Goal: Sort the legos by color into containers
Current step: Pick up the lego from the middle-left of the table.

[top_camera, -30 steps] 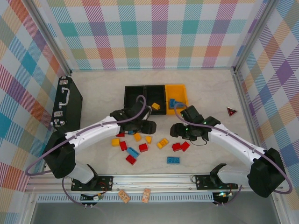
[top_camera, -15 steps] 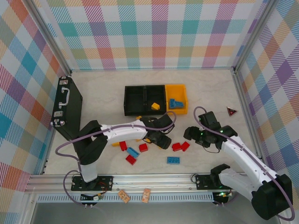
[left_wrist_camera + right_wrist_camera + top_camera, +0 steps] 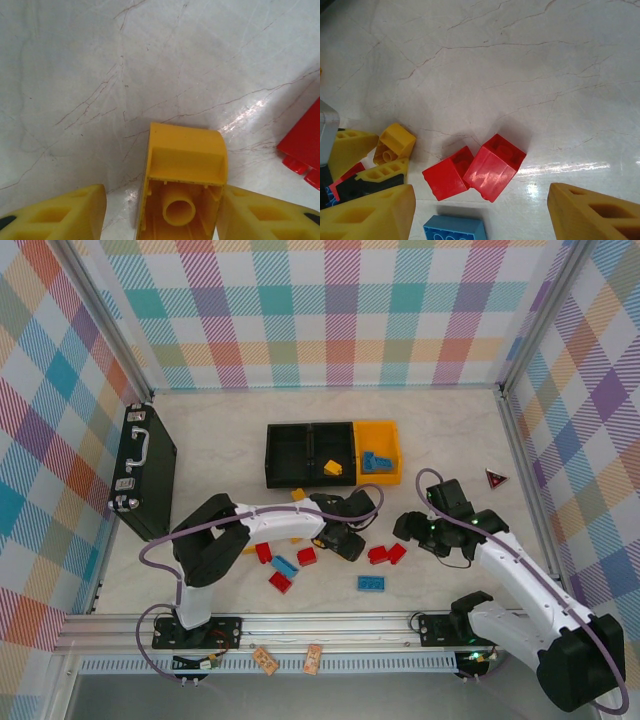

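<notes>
My left jaws stand part-open around a yellow brick (image 3: 182, 185), with a gap on one side. I'd centre first, then close squarely and lift toward the black bin (image 3: 335, 427) beyond, which holds yellow. My right jaws gape wide and empty, red bricks (image 3: 475, 172) just ahead.

Pale marbled table (image 3: 220, 420). On it: joined bins (image 3: 290, 455), black briefcase (image 3: 145, 470) left, triangle (image 3: 495, 478) right, scattered bricks (image 3: 371, 583) near front.
</notes>
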You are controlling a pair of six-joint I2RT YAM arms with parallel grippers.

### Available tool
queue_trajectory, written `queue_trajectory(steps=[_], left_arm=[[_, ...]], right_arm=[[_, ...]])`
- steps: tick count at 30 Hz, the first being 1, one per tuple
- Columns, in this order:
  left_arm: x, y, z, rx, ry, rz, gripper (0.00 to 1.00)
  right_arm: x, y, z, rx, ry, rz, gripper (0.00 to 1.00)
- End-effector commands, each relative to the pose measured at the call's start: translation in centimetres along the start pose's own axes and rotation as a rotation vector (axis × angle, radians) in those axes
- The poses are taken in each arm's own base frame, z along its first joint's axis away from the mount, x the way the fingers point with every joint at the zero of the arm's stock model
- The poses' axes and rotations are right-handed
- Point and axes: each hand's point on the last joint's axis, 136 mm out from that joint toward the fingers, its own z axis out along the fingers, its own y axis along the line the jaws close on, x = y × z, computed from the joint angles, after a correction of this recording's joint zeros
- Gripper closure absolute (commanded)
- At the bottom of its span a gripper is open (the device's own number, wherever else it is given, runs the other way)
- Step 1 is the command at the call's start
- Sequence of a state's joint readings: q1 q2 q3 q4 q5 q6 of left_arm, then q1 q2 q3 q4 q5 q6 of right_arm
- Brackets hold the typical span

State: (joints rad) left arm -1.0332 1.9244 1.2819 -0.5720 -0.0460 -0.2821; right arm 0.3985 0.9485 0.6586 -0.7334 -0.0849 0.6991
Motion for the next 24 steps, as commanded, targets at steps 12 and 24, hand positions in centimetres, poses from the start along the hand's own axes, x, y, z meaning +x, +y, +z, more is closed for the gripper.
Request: queue_trajectory(steps=[12, 24], left_arm=[[-1.3, -0.3, -1.4, 0.005, -0.034, 0.009, 0.68], [-7.2, 4.8, -7.3, -0.003, -0.185, -0.163, 0.69]], right_arm=[[0.0, 0.2, 0.5, -0.022, 0.01, -0.001, 0.3], [-1.4, 2.7, 0.4, -0.117, -0.016, -0.007, 0.3]])
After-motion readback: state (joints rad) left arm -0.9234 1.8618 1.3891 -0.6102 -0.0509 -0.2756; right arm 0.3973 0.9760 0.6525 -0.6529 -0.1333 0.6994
